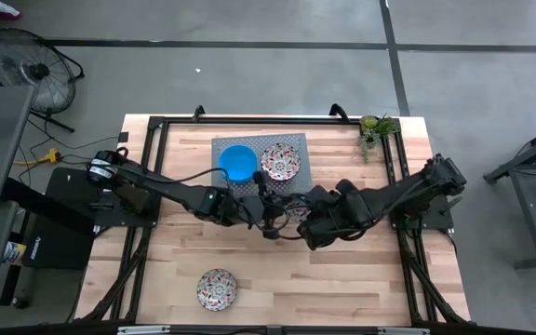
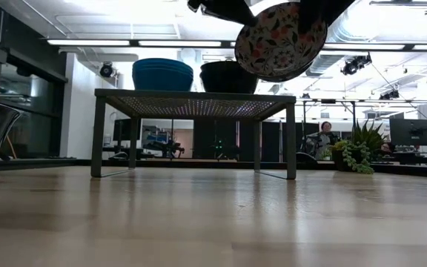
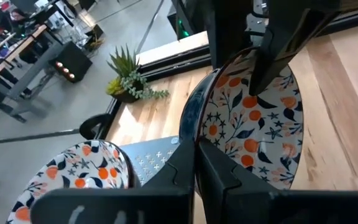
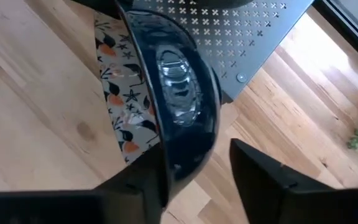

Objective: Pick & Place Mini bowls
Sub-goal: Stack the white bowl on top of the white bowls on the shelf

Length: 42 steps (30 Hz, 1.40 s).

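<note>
A floral mini bowl with a dark outer wall hangs tilted in the air between both arms, just in front of the grey perforated stand. My left gripper is shut on its rim. My right gripper is open, with one finger inside the bowl and one outside the opposite rim. A blue bowl and a floral bowl stand on the stand. Another floral bowl sits on the table near its near edge. My left gripper pinches the floral bowl's rim, one finger inside and one on the dark outer wall, coming from the table's left. The bowl is lifted clear and stands tilted on edge. My right gripper's inner finger lies over the bowl's inside; I cannot tell whether it touches. Its outer finger stands apart from the wall.
A small potted plant stands at the table's far right corner. In the low view the stand carries the blue bowl and a dark-looking bowl. Bare wood lies between the arms and the near bowl.
</note>
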Tool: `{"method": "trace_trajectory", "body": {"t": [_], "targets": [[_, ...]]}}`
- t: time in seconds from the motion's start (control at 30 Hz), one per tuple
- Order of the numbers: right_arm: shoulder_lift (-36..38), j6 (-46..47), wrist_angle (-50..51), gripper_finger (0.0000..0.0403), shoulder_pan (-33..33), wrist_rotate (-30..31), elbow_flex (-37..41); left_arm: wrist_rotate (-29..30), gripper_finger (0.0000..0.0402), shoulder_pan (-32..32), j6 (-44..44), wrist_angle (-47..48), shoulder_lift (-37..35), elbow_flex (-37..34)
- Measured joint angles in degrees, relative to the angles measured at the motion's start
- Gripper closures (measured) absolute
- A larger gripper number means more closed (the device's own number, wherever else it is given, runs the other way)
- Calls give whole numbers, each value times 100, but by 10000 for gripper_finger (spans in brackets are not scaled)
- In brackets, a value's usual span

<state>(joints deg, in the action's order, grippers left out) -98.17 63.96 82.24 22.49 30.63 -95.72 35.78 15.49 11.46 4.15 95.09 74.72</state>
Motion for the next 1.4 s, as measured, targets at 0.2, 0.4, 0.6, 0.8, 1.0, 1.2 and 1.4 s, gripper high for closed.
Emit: {"method": "trace_trajectory", "body": {"t": [0.2,0.4,0.6,0.8,1.0,1.2,1.4], "targets": [[2,-154,39,320,-21,-75,0,-191,401,2,283,-186,-2,2],[2,-303,89,394,-160,-255,7,-421,400,16,341,-187,-20,7],[2,-385,68,399,-236,-460,9,-656,400,2,353,-149,-15,7],[2,-377,66,400,-235,-686,9,-856,401,-9,406,-141,-7,7],[17,-354,72,401,-239,-903,7,-863,401,-9,863,-141,-2,7],[214,-339,143,402,-228,-1024,0,-1124,349,-16,1102,-114,2,0],[532,-24,699,402,-120,-749,0,-1244,245,-9,1035,-59,-1,0]]}}
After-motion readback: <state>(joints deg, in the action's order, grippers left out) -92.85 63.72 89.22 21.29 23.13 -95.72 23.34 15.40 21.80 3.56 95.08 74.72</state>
